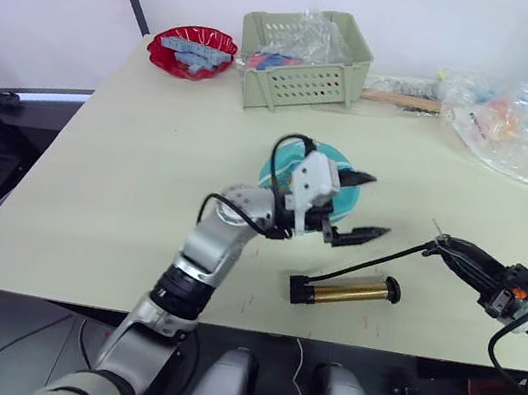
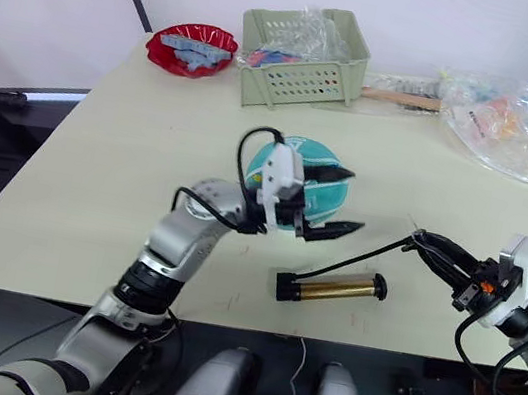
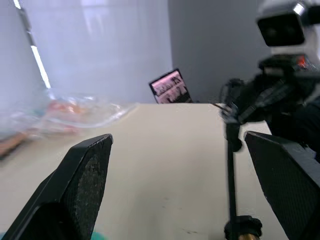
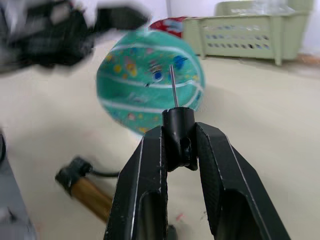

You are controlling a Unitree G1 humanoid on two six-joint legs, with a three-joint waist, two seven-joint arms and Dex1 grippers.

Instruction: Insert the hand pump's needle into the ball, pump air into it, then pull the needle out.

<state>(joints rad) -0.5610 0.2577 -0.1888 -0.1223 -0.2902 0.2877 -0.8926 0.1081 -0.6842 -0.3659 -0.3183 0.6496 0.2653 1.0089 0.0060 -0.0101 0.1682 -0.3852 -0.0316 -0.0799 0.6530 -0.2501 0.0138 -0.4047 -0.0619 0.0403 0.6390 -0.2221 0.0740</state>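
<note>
Needle (image 4: 172, 85) and its black fitting sit clamped between the two fingers of the right claw (image 4: 178, 131), which hovers over the worktop (image 1: 123, 194) near its right edge; the thin metal tip points toward the ball (image 4: 150, 90) but is well short of it. From the fitting the thin black hose (image 2: 355, 256) sags back across the surface to the hand pump (image 1: 344, 292), which lies on its side close to the front edge, its gold-bronze barrel flat on the worktop with its black ends at either side.

The ball, teal with white stripes and small coloured prints, rests around the middle of the worktop. The left claw (image 1: 354, 207) is above and just in front of it with its fingers spread wide apart and nothing between them; one finger reaches over the ball's top, the other sticks out toward the right claw. Whether the upper finger touches the ball cannot be told.

Along the far edge stand a pale green perforated basket (image 1: 303, 83) holding crumpled plastic and coloured items, a red bowl (image 1: 192, 52) near the far left corner with bluish pieces in it, and a clear plastic bag (image 1: 504, 126) toward the far right corner.
</note>
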